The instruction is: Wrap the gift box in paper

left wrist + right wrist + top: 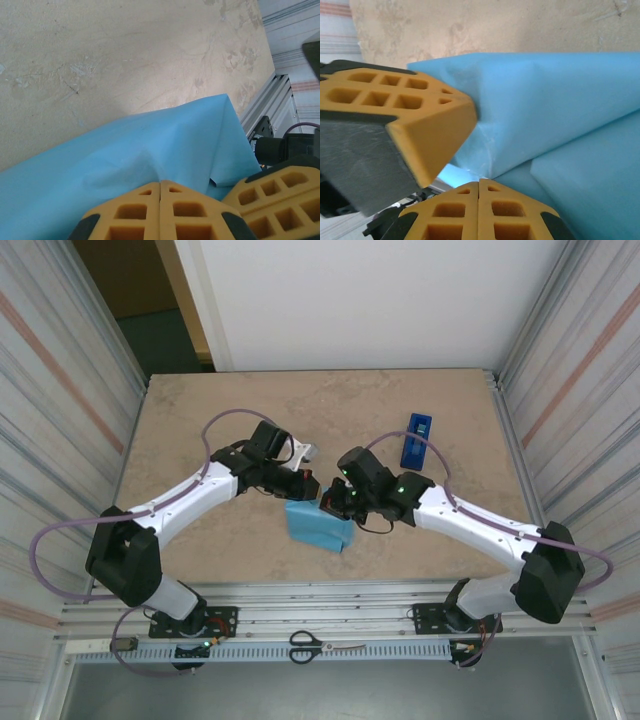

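The paper [318, 525], sky-blue face out, lies folded into a small bundle on the table between the two arms; the gift box is hidden. My left gripper [305, 484] is shut at the bundle's far edge. In the left wrist view, the left gripper [160, 183] meets a pucker in the paper [150, 145]. My right gripper [328, 503] is shut at the bundle's upper right corner. In the right wrist view, the right gripper [479, 181] rests against a fold of the paper [555, 95], with the left arm's fingers [415, 115] close beside it.
A dark-blue tape dispenser [417, 439] stands at the back right of the table. Scissors [325, 645] lie on the metal rail in front of the arm bases. Corrugated walls close in both sides. The table's metal edge [265, 100] runs near the bundle.
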